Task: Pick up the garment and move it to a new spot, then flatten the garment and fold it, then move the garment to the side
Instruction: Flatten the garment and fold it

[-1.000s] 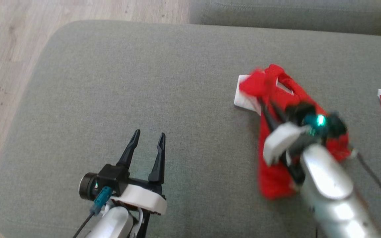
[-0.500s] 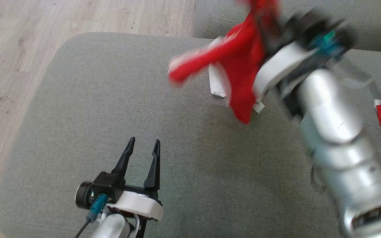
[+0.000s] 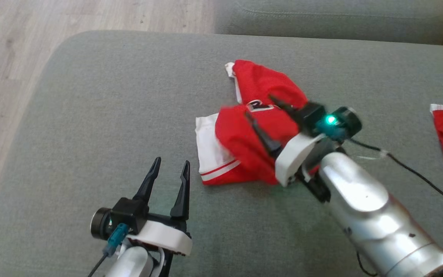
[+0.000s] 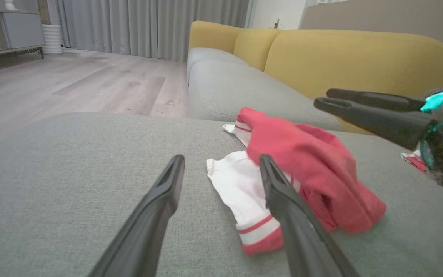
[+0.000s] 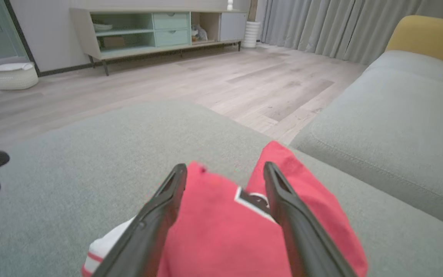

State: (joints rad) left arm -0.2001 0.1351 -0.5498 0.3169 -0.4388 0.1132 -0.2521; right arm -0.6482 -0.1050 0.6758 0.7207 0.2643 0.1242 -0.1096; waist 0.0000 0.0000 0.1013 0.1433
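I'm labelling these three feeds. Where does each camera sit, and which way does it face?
Head view: on the head, looking down at the grey cushion and red-and-white garment; left gripper and right gripper both show.
Left wrist view: on the left wrist, looking along its own fingers toward the yellow sofa back; the right gripper enters from the right.
Right wrist view: on the right wrist, looking along its own fingers, over the garment, toward the wooden floor.
Both wrist views share the garment.
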